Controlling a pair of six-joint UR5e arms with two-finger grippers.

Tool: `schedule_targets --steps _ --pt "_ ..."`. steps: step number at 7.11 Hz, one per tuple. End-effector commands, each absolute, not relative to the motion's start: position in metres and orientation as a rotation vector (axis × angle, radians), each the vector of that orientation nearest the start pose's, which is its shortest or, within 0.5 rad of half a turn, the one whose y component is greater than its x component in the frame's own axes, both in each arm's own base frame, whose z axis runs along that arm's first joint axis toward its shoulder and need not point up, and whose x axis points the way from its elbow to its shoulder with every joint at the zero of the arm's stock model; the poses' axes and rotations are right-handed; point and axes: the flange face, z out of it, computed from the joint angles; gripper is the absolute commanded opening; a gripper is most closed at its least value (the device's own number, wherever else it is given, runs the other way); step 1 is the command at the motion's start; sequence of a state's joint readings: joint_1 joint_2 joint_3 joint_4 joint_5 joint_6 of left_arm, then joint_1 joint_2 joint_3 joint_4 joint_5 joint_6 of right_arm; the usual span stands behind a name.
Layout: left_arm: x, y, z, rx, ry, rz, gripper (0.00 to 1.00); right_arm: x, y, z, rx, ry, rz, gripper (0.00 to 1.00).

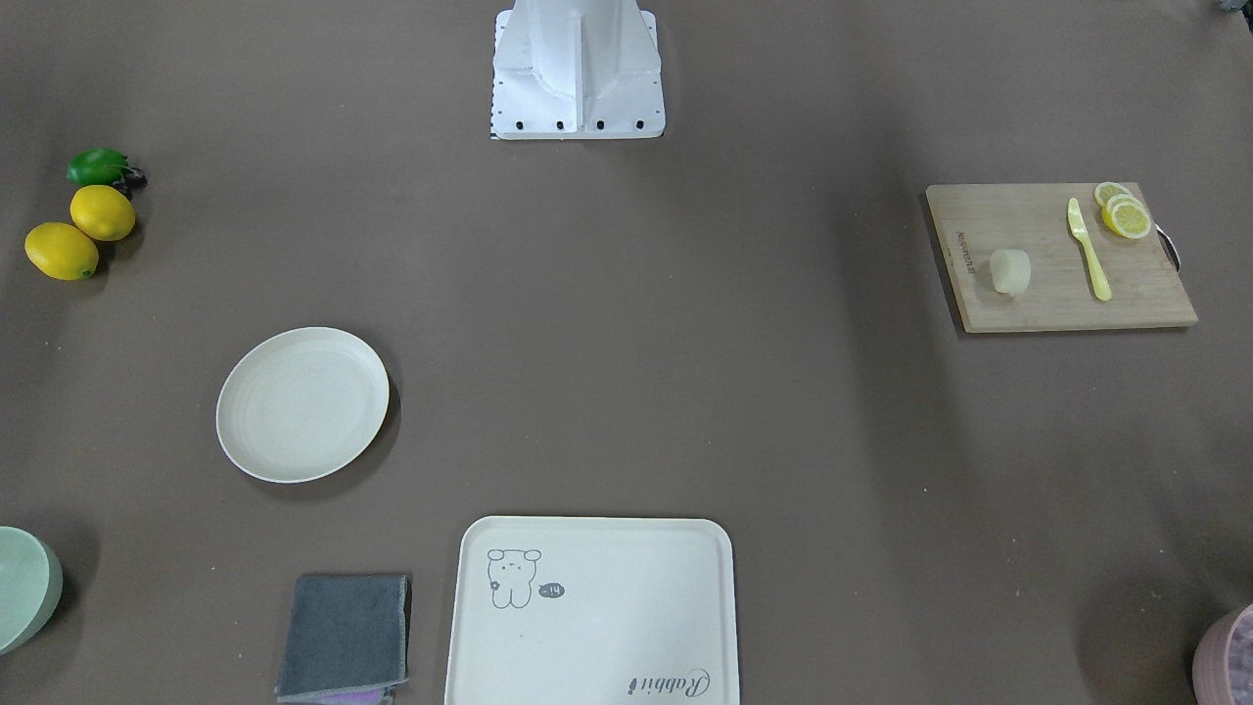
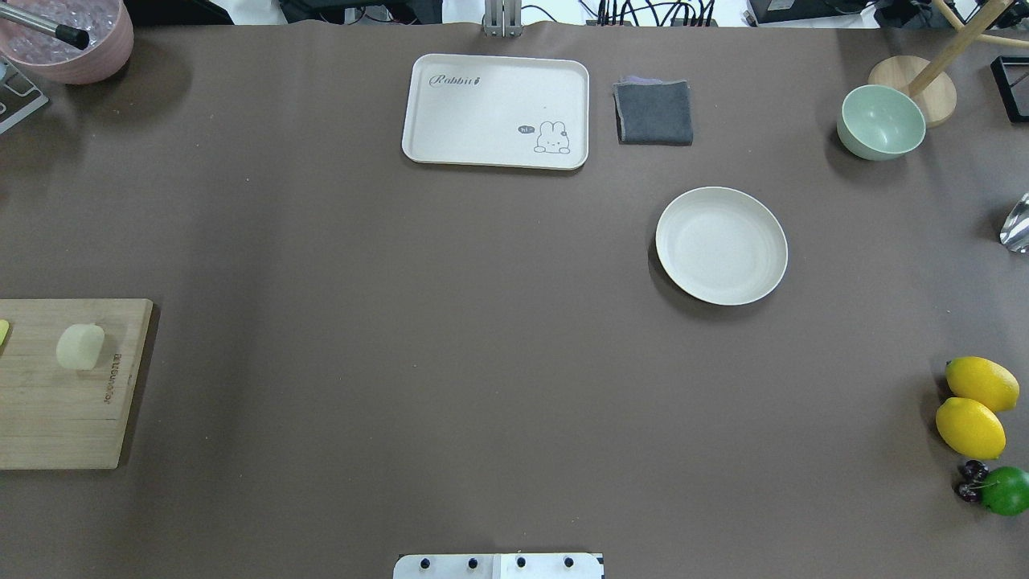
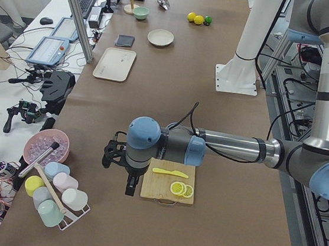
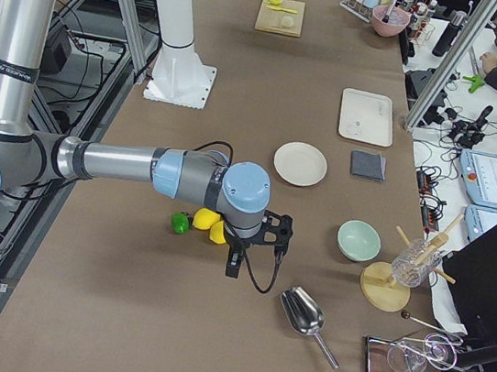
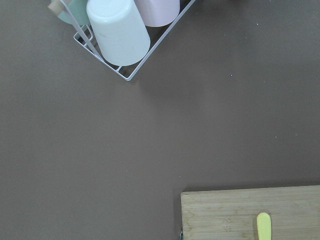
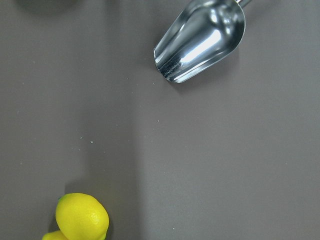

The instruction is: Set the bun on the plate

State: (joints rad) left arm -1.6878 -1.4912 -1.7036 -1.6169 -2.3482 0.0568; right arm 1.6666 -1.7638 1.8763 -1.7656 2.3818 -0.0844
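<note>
The bun (image 1: 1010, 271) (image 2: 80, 346) is a pale cream block lying on a wooden cutting board (image 1: 1038, 304), with nothing touching it. Far across the table sits the round off-white plate (image 1: 302, 404) (image 2: 721, 245) (image 4: 300, 164), with nothing on it. My left gripper (image 3: 129, 189) shows only in the exterior left view, hanging over the table just off the board's end. My right gripper (image 4: 233, 265) shows only in the exterior right view, beside the lemons. Both are open. Neither wrist view shows its fingers.
Lemon slices (image 1: 1124, 212) and a yellow knife (image 1: 1089, 249) share the board. A cream tray (image 2: 496, 111), grey cloth (image 2: 654, 112) and green bowl (image 2: 881, 122) lie at the far edge. Lemons (image 2: 971, 406), a lime (image 2: 1006, 490), a metal scoop (image 6: 200, 42) and a cup rack (image 5: 120, 35) flank the table ends.
</note>
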Motion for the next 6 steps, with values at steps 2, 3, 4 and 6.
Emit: schedule_targets --steps 2,3,4,6 --pt "-0.117 -0.456 0.616 0.184 0.773 -0.007 0.98 0.099 -0.398 0.604 0.011 -0.812 0.038 1.00" --pt "-0.116 -0.457 0.618 0.183 0.771 -0.005 0.98 0.099 -0.398 0.602 0.016 -0.813 0.036 1.00" --pt "-0.115 -0.458 0.610 0.209 0.770 0.007 0.98 0.099 -0.399 0.599 0.021 -0.817 0.035 1.00" --pt "-0.116 -0.459 0.603 0.341 0.751 0.062 0.98 0.095 -0.419 0.581 0.052 -0.816 0.019 1.00"
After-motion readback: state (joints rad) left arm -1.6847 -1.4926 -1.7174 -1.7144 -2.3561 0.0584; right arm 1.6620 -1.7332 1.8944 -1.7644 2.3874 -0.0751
